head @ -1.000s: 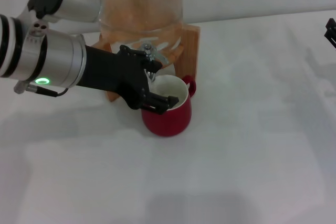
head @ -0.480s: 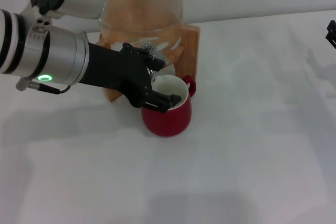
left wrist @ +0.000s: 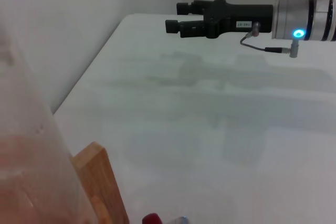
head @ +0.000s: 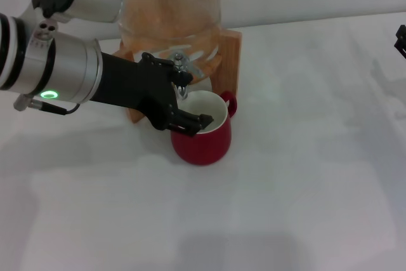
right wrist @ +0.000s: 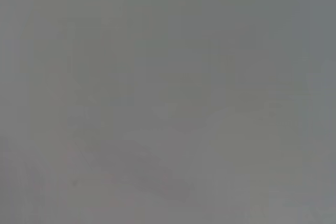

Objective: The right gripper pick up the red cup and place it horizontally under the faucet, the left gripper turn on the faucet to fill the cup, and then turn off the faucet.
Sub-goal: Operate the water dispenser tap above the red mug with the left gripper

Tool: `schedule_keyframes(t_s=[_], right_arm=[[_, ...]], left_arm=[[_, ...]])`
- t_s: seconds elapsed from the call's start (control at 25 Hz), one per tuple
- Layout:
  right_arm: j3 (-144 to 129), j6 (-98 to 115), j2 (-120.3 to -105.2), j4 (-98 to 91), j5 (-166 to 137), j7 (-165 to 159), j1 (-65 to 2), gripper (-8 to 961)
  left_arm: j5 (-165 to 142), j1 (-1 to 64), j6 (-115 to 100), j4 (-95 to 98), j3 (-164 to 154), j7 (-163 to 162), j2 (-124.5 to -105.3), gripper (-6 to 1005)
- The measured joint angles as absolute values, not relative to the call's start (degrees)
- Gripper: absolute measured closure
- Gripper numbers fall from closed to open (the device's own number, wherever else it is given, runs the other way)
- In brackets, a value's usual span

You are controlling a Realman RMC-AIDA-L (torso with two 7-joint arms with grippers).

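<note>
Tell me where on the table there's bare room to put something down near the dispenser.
Free: the white table in front of the red cup and across to the right gripper at the far right edge. Crowded: under the faucet, where the left gripper reaches over the cup beside the wooden stand.

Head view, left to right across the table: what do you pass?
Left arm's green light → left gripper at the faucet → red cup → right gripper at the far edge.

White table (head: 304, 176) — pale wall (left wrist: 63, 30), perhaps plaster.
</note>
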State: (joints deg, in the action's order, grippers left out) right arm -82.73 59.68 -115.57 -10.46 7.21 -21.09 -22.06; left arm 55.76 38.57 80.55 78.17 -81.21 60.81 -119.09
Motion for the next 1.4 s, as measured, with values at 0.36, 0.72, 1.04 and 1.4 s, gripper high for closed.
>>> schedule_keyframes(t_s=[0.36, 0.72, 1.04, 1.4], right_arm=[[-82.7, 59.67, -115.58, -10.49, 7.21, -21.1, -22.07, 109], [-82.7, 59.66, -115.57, -10.46, 7.21, -21.09, -22.2, 109], [-82.7, 59.68, -115.57, -10.48, 7.21, -21.09, -22.06, 109], [-82.7, 59.68, -115.57, -10.46, 7.76, -21.09, -22.06, 109]], left_arm=[[54.37, 38.71, 80.13, 78.22, -80.86, 60.73, -119.09, 164], [54.12, 40.64, 79.76, 77.26, -80.86, 61.71, -119.06, 164], [54.36, 42.9, 79.85, 74.46, -80.93, 62.35, -119.1, 165], [54.54, 43.5, 80.24, 74.1, -81.2, 62.37, -119.17, 165]])
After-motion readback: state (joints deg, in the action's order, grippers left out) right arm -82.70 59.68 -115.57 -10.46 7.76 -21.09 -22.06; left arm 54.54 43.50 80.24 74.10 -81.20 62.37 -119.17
